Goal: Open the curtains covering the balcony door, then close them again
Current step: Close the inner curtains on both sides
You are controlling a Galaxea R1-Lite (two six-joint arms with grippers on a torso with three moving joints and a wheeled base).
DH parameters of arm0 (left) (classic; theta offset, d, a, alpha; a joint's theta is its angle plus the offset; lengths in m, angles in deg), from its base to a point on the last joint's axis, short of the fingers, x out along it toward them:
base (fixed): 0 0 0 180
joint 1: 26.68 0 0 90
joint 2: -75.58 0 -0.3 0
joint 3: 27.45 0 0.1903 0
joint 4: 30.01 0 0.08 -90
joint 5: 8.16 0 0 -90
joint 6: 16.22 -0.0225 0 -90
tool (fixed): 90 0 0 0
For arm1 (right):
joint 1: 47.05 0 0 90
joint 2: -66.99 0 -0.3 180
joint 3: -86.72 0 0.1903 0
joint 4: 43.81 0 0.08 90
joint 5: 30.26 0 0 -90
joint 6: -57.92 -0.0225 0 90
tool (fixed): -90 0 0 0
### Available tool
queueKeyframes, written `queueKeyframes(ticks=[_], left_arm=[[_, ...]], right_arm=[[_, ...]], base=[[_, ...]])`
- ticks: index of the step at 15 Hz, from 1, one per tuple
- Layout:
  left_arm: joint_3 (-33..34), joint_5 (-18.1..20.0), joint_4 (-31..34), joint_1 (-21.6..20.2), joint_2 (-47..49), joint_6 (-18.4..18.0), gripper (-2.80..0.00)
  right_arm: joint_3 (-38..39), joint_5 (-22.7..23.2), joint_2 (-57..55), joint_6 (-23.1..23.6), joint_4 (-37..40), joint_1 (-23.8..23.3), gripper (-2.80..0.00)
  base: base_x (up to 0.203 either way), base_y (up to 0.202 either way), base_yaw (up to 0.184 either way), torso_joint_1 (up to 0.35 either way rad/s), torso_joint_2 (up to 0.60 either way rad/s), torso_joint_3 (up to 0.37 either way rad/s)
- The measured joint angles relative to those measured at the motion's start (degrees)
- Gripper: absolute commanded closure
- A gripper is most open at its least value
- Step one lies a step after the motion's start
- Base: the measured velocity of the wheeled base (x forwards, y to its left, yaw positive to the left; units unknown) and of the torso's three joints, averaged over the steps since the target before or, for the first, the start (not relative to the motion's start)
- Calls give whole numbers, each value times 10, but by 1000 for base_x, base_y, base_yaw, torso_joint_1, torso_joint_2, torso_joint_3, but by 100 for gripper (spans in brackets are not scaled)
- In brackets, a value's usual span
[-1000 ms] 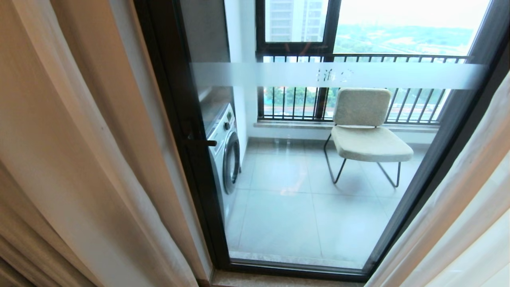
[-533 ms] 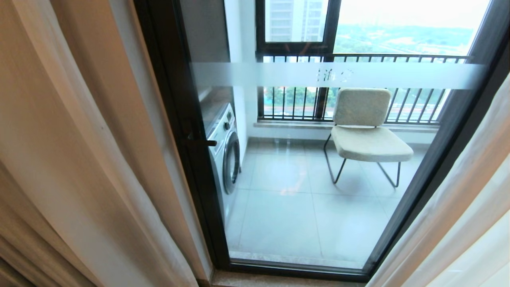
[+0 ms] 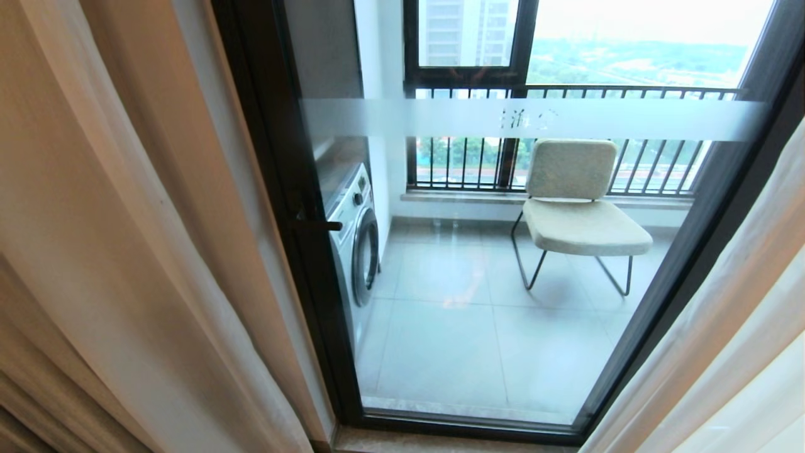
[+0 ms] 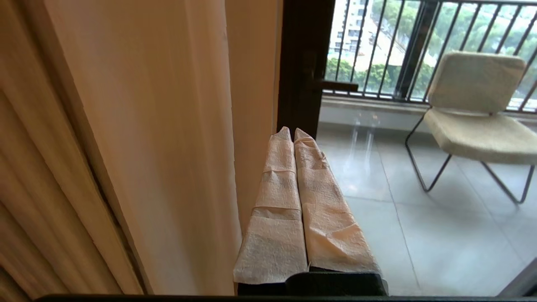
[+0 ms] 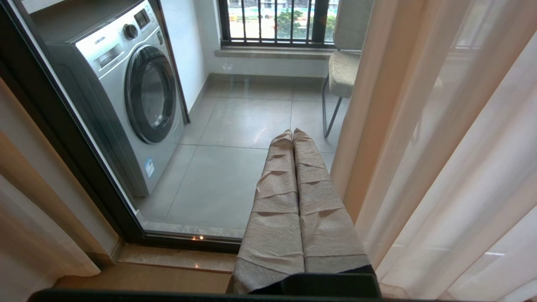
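The curtains [image 3: 126,251] hang parted to both sides, beige drape and sheer panel bunched at the left and again at the right [image 3: 723,352], and the balcony door [image 3: 503,264] stands fully exposed between them, its frosted band running across the glass. Through it you can see the washing machine [image 3: 355,245] and a padded chair [image 3: 578,207] on the tiled balcony. By my reading the opening half is done and the closing half is what comes up now. Neither arm shows from the head. The left gripper [image 4: 293,133] sits just beside the left drape's inner edge, its wrapped fingers [image 4: 281,184] pressed together, holding nothing. The right gripper [image 5: 293,135] is clenched empty too, near the right drape. Next call, as I judge it: spread those fingers, take the fabric edge, and draw it across the glass.
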Motion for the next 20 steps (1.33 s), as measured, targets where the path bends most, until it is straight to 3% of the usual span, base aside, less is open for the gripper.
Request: queueKeyframes(ticks=[6,10,11,17,20], left_arm=[[-154,-63,-74,0,216,30,0],[-282,-145,-116,-26,391,32,0],[-312,-154,-125,-45,431,32,-280],[-408,-142,-202,-113,602,32,-280],[-435,-103,-223,-142,658,33,-280]], right_arm=[[0,0,0,0,0,0,0],[0,0,0,0,0,0,0],[0,0,0,0,0,0,0],[0,0,0,0,0,0,0],[0,0,0,0,0,0,0]], base=[[0,0,0,0,0,0],[0,0,0,0,0,0],[0,0,0,0,0,0],[0,0,0,0,0,0],[0,0,0,0,0,0]])
